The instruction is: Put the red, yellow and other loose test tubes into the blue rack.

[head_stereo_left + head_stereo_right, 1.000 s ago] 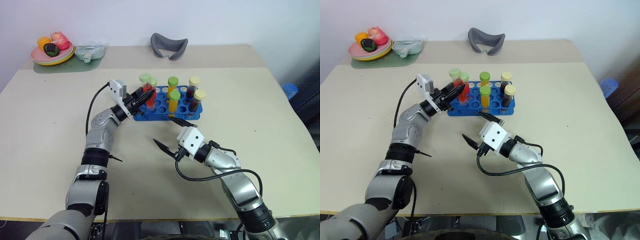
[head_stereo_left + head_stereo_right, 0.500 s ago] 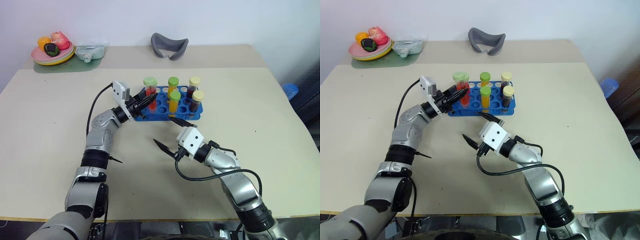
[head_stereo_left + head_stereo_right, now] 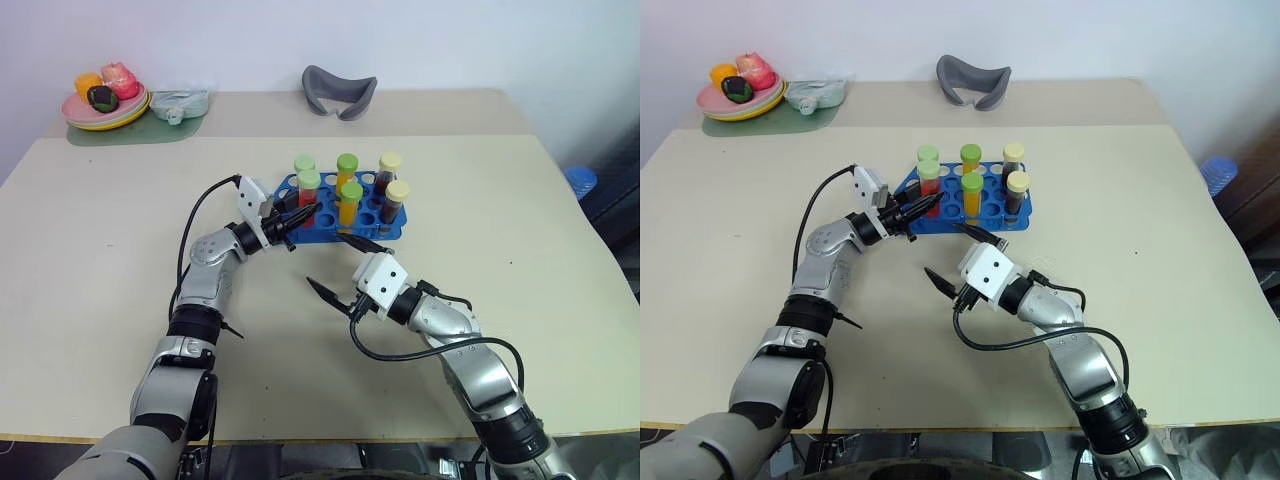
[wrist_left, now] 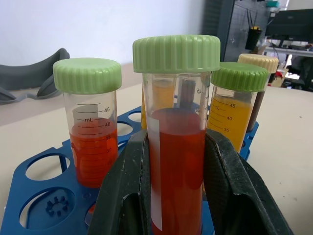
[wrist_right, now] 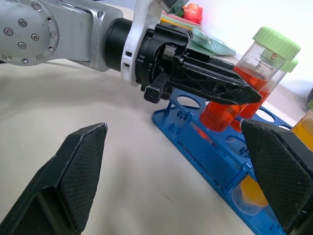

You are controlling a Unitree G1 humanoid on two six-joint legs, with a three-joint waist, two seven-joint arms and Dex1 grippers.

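Observation:
The blue rack [image 3: 390, 230] stands at mid-table with several capped tubes upright in it. My left gripper [image 3: 300, 205] reaches in from the rack's left end. Its fingers [image 4: 129, 191] press both sides of a green-capped red test tube [image 4: 176, 147], which stands upright in a front-left hole. A second red tube [image 4: 90, 132] stands just behind it. Two yellow tubes [image 3: 346, 170] with green caps and two dark tubes [image 3: 389, 170] with cream caps fill holes further right. My right gripper [image 3: 325, 260] hovers open and empty just in front of the rack.
At the back left a plate of toy fruit [image 3: 105, 100] and a clear container [image 3: 178, 103] sit on a green mat. A grey curved pad [image 3: 338, 92] lies at the back centre. Bare tabletop [image 3: 100, 250] surrounds the rack.
My left gripper has come down and toward the rack's front-left corner, bringing the red tube from tilted above the rack to upright in a hole. The right arm has not moved.

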